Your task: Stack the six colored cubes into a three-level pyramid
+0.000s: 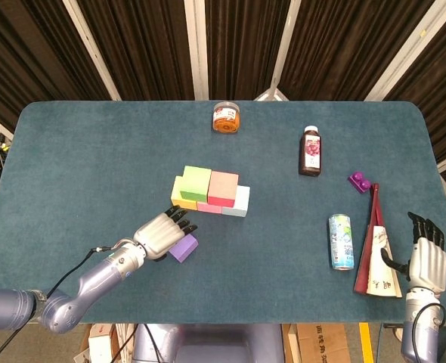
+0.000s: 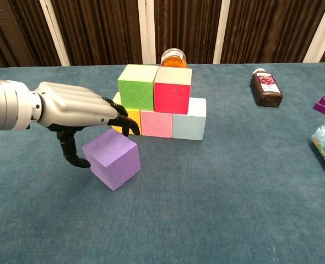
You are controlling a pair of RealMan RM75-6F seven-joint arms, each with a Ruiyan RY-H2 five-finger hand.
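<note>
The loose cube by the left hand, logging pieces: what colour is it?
Purple cube; clearest in the chest view.

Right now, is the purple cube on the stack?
No, the purple cube sits on the table in front of the stack, under the left hand.
</note>
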